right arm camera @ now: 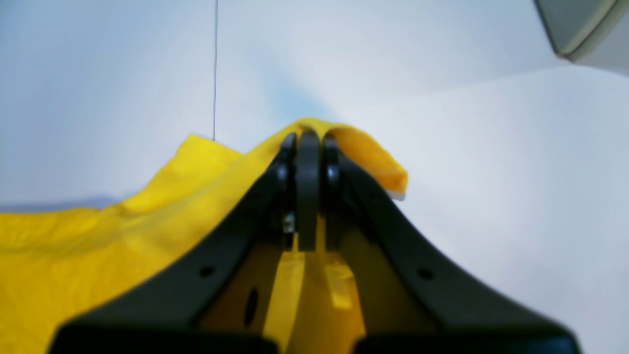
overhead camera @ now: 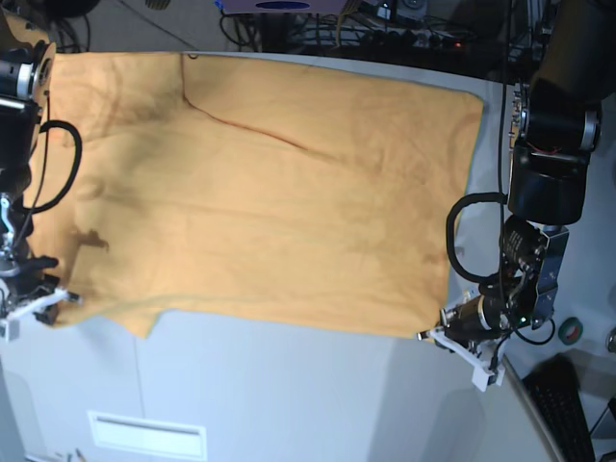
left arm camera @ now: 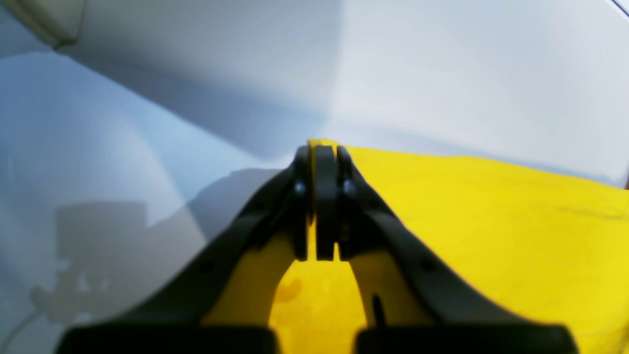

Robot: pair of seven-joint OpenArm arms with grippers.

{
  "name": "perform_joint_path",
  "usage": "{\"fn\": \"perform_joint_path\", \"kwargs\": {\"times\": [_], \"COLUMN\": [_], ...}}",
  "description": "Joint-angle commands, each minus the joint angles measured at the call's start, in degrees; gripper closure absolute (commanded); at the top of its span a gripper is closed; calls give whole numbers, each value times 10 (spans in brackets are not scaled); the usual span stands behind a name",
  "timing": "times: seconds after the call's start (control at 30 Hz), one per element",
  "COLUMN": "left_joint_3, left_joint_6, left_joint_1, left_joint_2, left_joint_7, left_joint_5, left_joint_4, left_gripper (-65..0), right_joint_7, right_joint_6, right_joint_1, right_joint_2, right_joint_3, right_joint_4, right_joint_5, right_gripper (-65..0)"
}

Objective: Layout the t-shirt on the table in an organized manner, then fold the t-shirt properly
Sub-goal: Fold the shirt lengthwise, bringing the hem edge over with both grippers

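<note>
Mostly flat orange t-shirt (overhead camera: 260,192), softly creased, spread across white table (overhead camera: 289,395)

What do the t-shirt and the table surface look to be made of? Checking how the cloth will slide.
T-shirt: soft woven or knit cloth, probably cotton; matte, it creases and drapes over the right gripper. Table: hard, smooth white panel, likely laminate; faint sheen, sharp shadows, thin seam line.

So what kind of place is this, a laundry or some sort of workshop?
Most likely a robotics lab or workshop, not a laundry. Two robot arms work a t-shirt on a white table, cables and electronics crowd the far edge, and a keyboard and tape roll sit alongside.
</note>
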Motion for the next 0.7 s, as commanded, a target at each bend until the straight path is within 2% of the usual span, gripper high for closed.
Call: {"fn": "perform_joint_path", "kwargs": {"times": [0.0, 0.13, 0.3, 0.57, 0.67], "left_joint_3": [-3, -23, -80, -110, -111], "left_joint_6": [-4, -4, -4, -5, -5], "left_joint_1": [-9, 52, 112, 162, 185], "left_joint_2": [-7, -18, -19, -19, -26], "left_joint_7": [-12, -9, 16, 72, 84], "left_joint_5": [-5, -5, -5, -5, -4], "left_joint_4": [19, 86, 152, 247, 273], "left_gripper": [0, 0, 0, 0, 0], "right_joint_7": [13, 39, 74, 72, 40], "right_joint_6": [1, 1, 1, 1, 1], "right_joint_1": [9, -5, -36, -78, -106], "right_joint_2": [11, 11, 11, 11, 11], "right_joint_3": [1, 1, 1, 1, 7], "right_joint_4": [-2, -49, -35, 46, 91], "right_joint_5": [4, 4, 4, 4, 4], "right_gripper": [0, 0, 0, 0, 0]}}
